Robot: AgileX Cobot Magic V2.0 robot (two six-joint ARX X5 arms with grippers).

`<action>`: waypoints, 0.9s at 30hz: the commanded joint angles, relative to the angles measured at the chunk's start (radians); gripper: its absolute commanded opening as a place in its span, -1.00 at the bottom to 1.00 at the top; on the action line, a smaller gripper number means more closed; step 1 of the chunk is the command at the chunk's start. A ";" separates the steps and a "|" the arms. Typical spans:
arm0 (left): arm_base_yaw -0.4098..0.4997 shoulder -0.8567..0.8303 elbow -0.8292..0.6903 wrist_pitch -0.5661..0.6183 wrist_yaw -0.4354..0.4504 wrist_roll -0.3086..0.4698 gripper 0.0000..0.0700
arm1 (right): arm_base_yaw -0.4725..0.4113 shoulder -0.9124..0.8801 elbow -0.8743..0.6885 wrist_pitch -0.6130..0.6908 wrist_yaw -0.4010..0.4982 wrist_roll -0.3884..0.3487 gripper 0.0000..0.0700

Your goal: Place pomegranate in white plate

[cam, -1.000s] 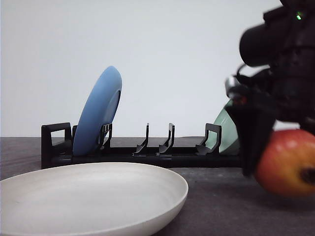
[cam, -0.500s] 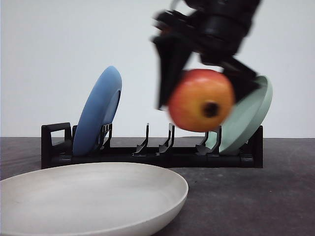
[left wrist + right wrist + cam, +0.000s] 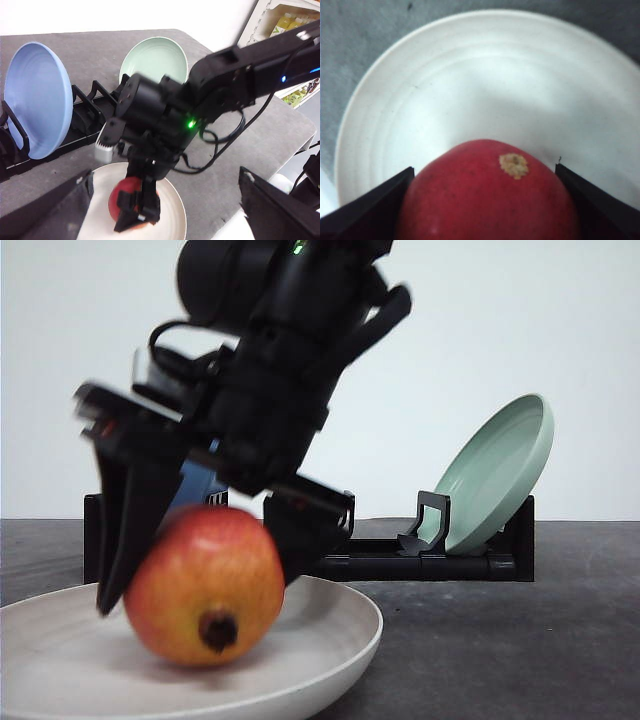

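Pomegranate (image 3: 205,585) sits clamped in right gripper (image 3: 200,570) over white plate (image 3: 340,635); no writing legible.

Black slotted dish rack (image 3: 420,562) stands behind the round off-white shallow plate (image 3: 340,635), blue plate (image 3: 35,97) and pale green plate (image 3: 497,475) leaning in it; middle slots bare; dark grey tabletop (image 3: 500,650) right of plate open

Smooth-skinned pomegranate (image 3: 205,585), matte white plate (image 3: 330,640)
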 commanded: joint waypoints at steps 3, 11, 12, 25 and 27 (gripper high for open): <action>-0.015 0.003 0.015 0.007 -0.007 -0.013 0.59 | 0.015 0.028 0.018 0.006 0.000 -0.011 0.15; -0.015 0.003 0.015 0.007 -0.007 -0.018 0.59 | 0.018 0.028 0.018 0.008 -0.004 -0.037 1.00; -0.015 0.003 0.015 0.007 -0.007 -0.018 0.59 | 0.019 0.028 0.018 0.007 -0.006 -0.039 1.00; -0.015 0.003 0.015 -0.013 -0.008 -0.063 0.59 | -0.044 -0.278 0.035 -0.108 0.003 -0.102 1.00; -0.015 0.003 0.015 -0.015 -0.008 -0.065 0.59 | -0.061 -0.370 0.035 -0.161 0.028 -0.120 1.00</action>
